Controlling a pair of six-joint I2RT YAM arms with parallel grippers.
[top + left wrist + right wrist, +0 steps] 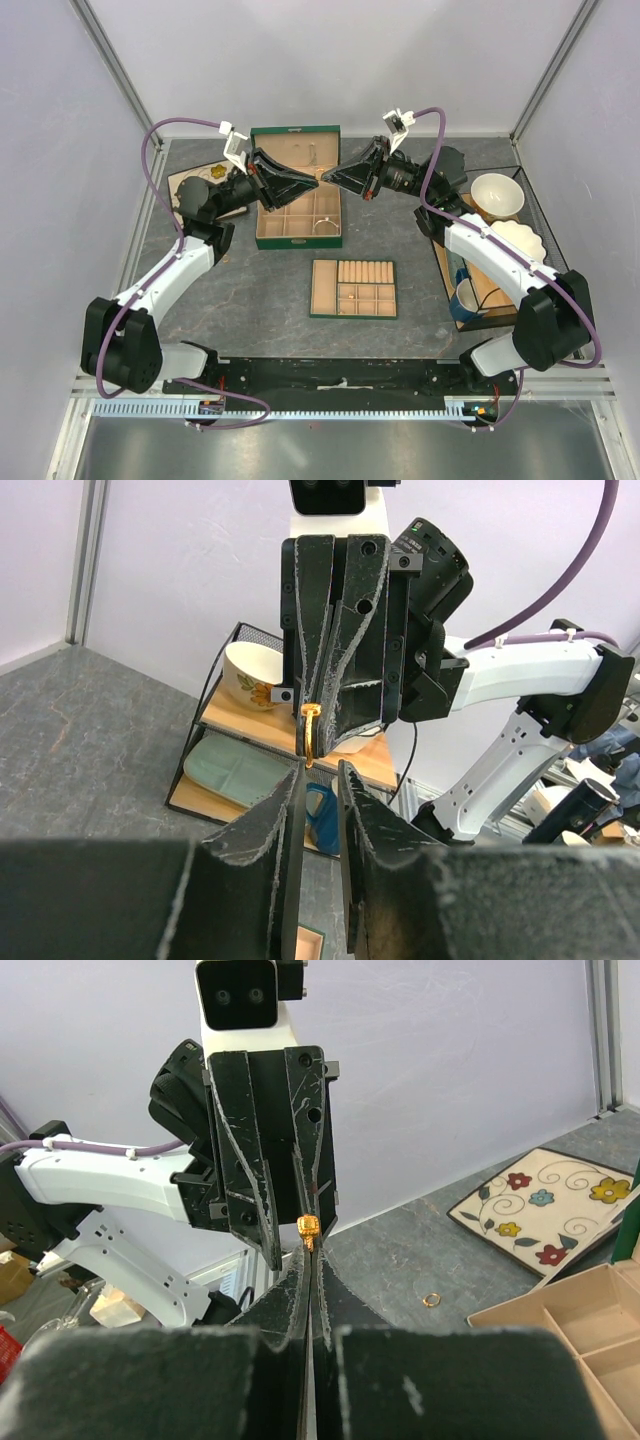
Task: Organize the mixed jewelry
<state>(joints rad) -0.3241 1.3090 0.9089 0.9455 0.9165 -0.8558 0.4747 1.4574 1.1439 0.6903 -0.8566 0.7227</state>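
Observation:
My two grippers meet tip to tip in the air above the green jewelry box (297, 240). The right gripper (310, 1250) is shut on a small gold ring (309, 1227), which pokes out past its fingertips. In the left wrist view the same gold ring (311, 736) hangs from the right gripper just above my left gripper (320, 770). The left jaws stand a narrow gap apart around the ring's free end, with no visible squeeze on it. A thin silvery bangle (322, 225) lies in a box compartment. Another tiny gold ring (431, 1300) lies loose on the table.
A flat tan divided tray (354, 290) with ring rolls lies in front of the box. A floral plate (540, 1210) sits at the far left. On the right, a wire rack (205, 745) holds bowls (497, 195) and a blue mug (465, 298).

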